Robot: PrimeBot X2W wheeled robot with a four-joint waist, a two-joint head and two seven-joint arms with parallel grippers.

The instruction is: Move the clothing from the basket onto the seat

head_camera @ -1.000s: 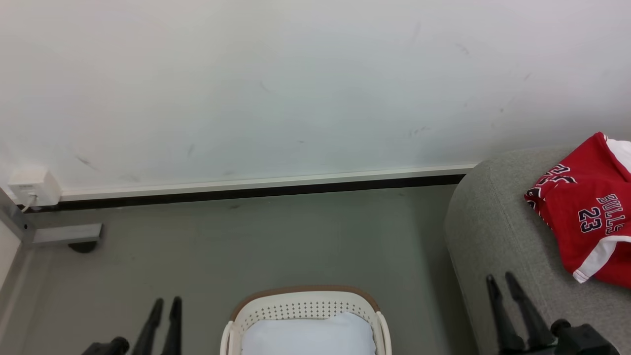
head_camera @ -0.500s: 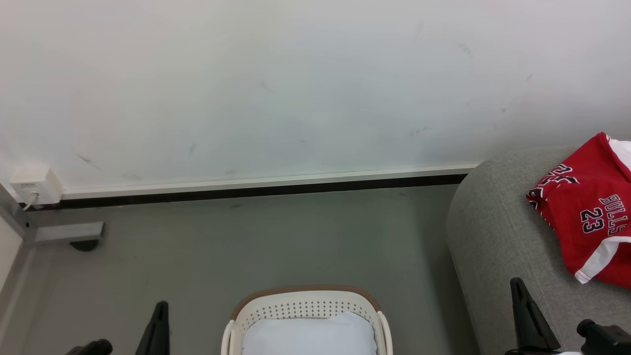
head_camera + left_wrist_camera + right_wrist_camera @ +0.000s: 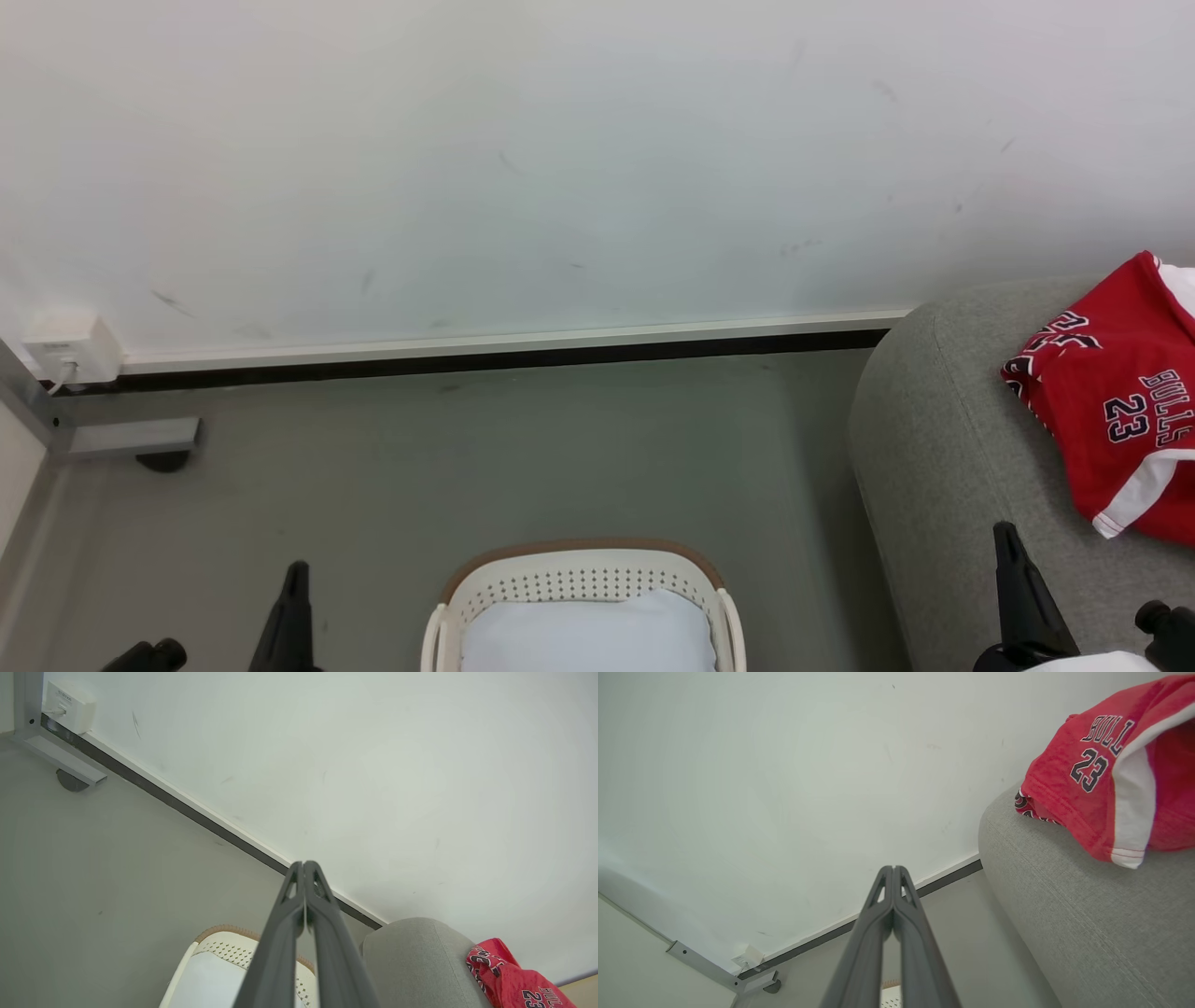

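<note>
Red clothing [image 3: 1116, 411] with white trim and "BULLS 23" lettering lies crumpled on the grey seat [image 3: 943, 448] at the right; the right wrist view has the clothing [image 3: 1101, 770] on the seat [image 3: 1064, 914], and the left wrist view has the clothing [image 3: 509, 980] too. The white basket [image 3: 579, 583] with a brown rim stands on the floor at bottom centre, with a pale blue-white pad [image 3: 588, 635] inside and no red cloth showing. My left gripper [image 3: 303, 864] is shut with nothing in it, left of the basket. Beside the seat, my right gripper [image 3: 893, 868] is shut, holding nothing.
A white wall with a dark skirting strip [image 3: 504, 359] runs behind the grey floor [image 3: 467, 467]. A white socket box [image 3: 70, 347] and a metal bracket [image 3: 131, 437] sit at the far left.
Both grippers have closed from half open to shut. The clothing, basket and seat have not moved.
</note>
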